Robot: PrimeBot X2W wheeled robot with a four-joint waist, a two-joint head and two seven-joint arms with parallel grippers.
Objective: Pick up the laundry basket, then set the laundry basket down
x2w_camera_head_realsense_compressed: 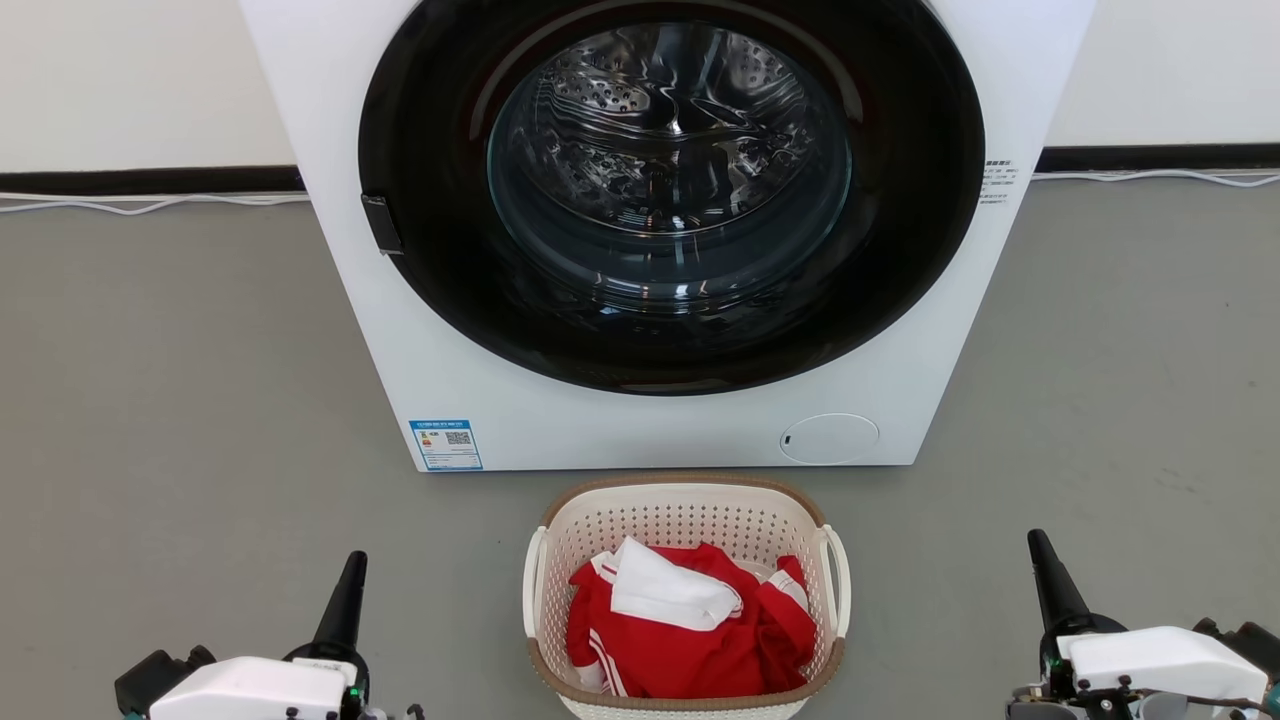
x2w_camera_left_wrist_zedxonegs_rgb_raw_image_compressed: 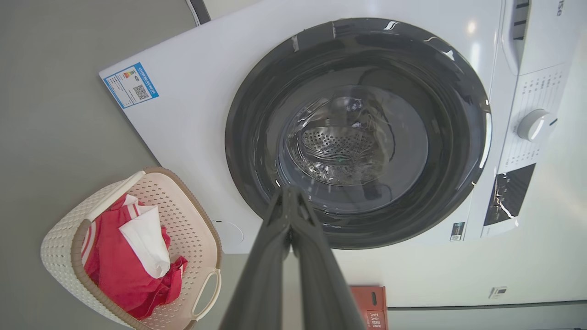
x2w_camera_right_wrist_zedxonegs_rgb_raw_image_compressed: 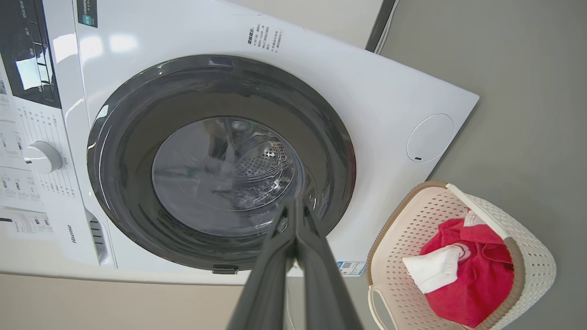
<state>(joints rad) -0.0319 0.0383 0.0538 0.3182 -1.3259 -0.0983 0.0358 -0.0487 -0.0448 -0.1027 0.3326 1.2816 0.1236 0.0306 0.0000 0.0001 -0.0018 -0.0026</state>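
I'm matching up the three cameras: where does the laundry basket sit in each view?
Head view: basket at bottom centre, in front of the washer.
Left wrist view: basket at lower left.
Right wrist view: basket at lower right.
Shared landmark: the washer's dark round door, beside the basket in all three.

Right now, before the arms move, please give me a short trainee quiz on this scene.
1. True or false: the left gripper and the right gripper are both shut, apart from the laundry basket.
2. Where is the basket, relative to the washing machine: A) inside, B) on the floor before it, C) on top?
3. What colour is the larger garment in the basket?
Key: 1 true; 2 B; 3 red.
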